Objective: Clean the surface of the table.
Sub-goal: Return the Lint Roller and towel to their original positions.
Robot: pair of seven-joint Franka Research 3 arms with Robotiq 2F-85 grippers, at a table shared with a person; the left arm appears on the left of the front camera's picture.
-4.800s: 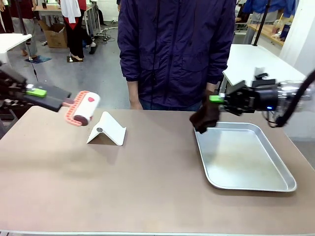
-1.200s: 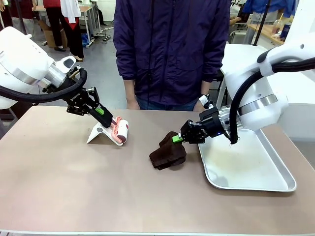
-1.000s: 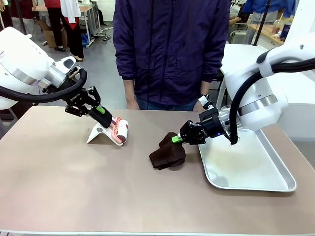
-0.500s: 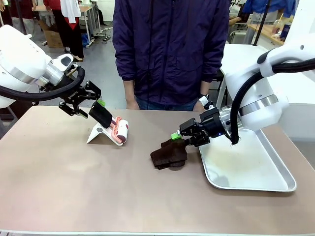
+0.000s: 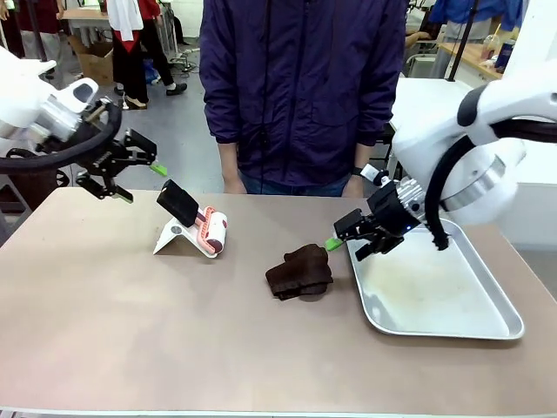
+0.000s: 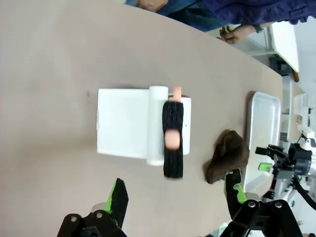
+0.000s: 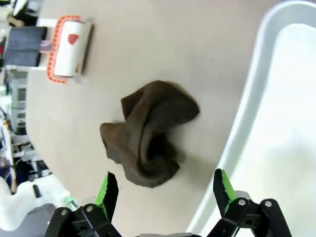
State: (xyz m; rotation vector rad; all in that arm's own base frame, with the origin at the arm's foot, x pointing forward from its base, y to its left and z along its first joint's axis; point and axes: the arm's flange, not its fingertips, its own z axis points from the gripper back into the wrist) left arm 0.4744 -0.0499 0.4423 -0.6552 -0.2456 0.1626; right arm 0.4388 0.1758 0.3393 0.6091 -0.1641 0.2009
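The left claw (image 5: 137, 169) hangs with its green-padded fingers spread apart, empty, above the bench's far left corner. The right claw (image 5: 345, 242) is likewise spread wide and holds nothing, poised just beside a crumpled dark brown cloth (image 5: 299, 272), soft and folded into lumps. The cloth lies near the middle of the bench (image 5: 174, 340), whose smooth matte taupe top with a thin pale edge spans the foreground. A white angled stand (image 5: 184, 232) carries a lint roller (image 5: 205, 228) with a coral-pink frame and black ribbed handle. A shallow silver metal tray (image 5: 487, 324) with rounded corners sits at the right.
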